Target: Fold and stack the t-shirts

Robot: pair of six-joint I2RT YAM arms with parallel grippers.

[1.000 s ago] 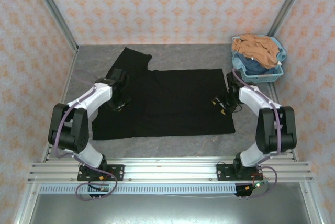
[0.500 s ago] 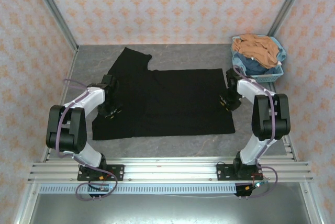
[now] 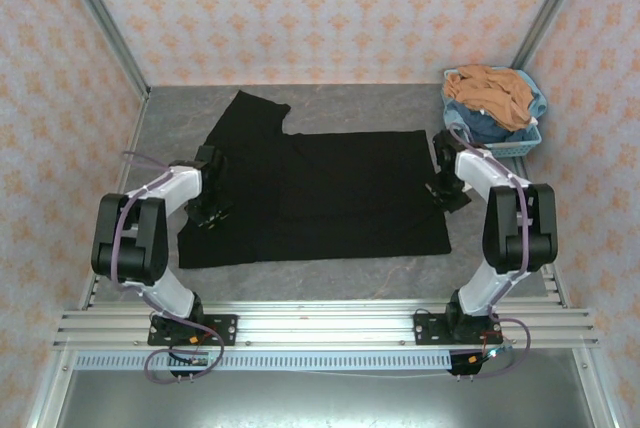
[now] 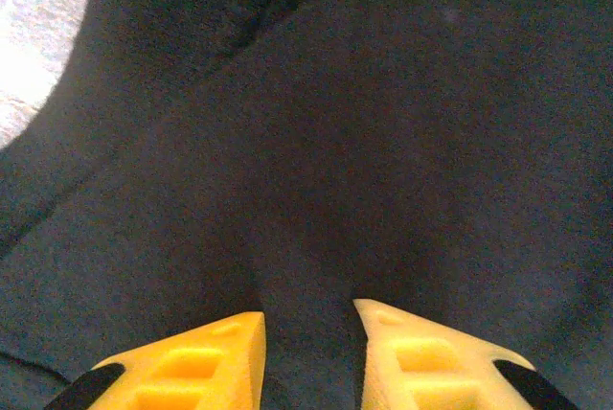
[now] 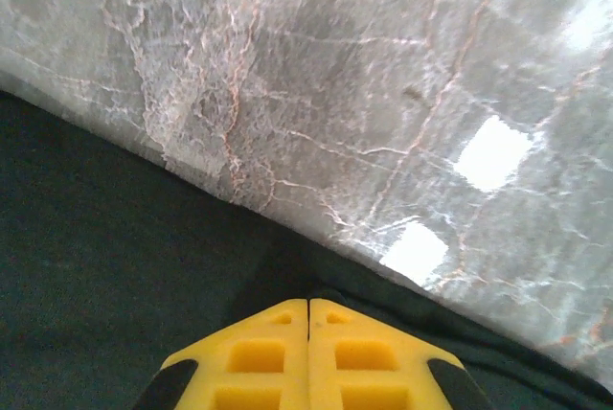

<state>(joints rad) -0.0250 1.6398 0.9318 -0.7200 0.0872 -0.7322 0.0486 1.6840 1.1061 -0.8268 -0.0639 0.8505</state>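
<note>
Black t-shirt lies spread flat on the marble table, one sleeve reaching towards the back. The left gripper has slid out toward the shirt's left edge and presses down, its pincer narrowly parted over the dark cloth. The right gripper has shifted out to the right hem, pincer now pressed together; whether cloth is caught, I can't tell. The basket sits back right.
</note>
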